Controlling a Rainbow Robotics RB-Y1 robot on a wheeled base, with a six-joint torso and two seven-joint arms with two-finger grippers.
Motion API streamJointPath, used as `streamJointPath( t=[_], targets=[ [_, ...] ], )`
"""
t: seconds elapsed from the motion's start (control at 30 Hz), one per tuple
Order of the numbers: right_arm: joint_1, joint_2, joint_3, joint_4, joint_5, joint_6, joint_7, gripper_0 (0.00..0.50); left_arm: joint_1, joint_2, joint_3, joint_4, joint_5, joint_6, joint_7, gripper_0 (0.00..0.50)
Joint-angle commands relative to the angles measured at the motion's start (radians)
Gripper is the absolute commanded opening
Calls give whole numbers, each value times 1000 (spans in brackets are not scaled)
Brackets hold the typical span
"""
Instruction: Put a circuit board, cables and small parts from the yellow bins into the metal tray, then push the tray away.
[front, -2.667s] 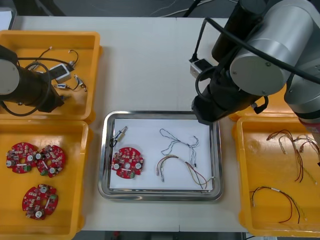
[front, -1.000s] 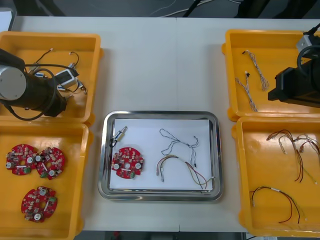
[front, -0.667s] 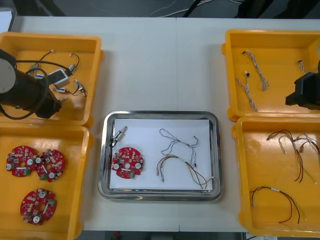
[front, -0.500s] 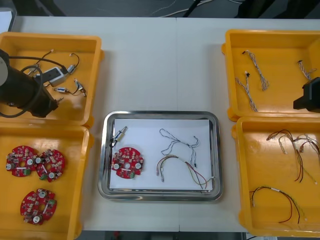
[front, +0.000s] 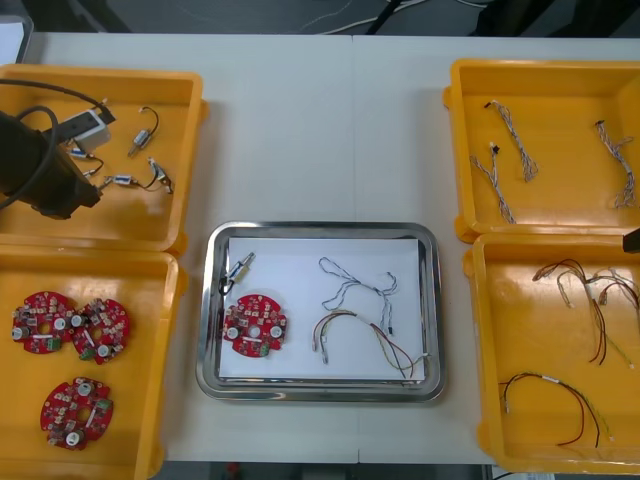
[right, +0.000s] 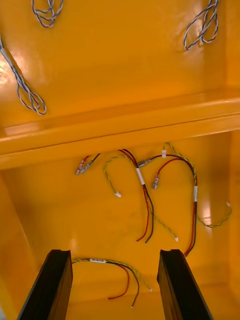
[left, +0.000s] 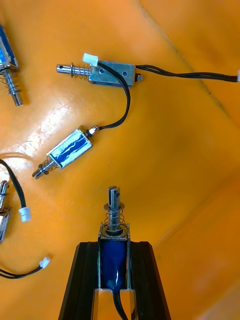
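Loading nearly done; tray push outstanding.
My left tool grips a part over its bin; right tool released; board, cables trayed.

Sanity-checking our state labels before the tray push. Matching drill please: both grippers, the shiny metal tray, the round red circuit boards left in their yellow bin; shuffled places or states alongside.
1. left gripper
2. right gripper
3. shiny metal tray
4. three round red circuit boards

A. open, above red and yellow cables
B. in the near left yellow bin
C. shut on a small metal part
D. holding a single board and mixed cables

Pairs: 1-C, 2-A, 3-D, 4-B.
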Motion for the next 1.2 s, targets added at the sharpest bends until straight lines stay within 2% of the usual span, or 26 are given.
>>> streamJointPath(
  t=[0.03, 0.13, 0.43, 0.7, 1.0, 1.2],
  targets=[
    [17, -43, -32, -32, 14, 3, 74, 500, -71, 55, 33, -32, 13, 65, -10, 0],
    [23, -41, -32, -32, 14, 3, 117, 500, -78, 63, 33, -56, 10, 105, 41, 0],
    [50, -35, -32, -30, -9, 3, 128, 500, -110, 81, 27, -76, 7, 229, 165, 0],
    [48, 0, -32, -32, 2, 3, 125, 500, -125, 81, 33, -116, 9, 283, 225, 0],
    [50, 20, -32, -30, 9, 3, 128, 500, -127, 81, 35, -264, 32, 356, 404, 0],
    [50, 26, -32, -32, 8, 3, 128, 500, -124, 77, 36, -356, 96, 356, 555, 0]
  ],
)
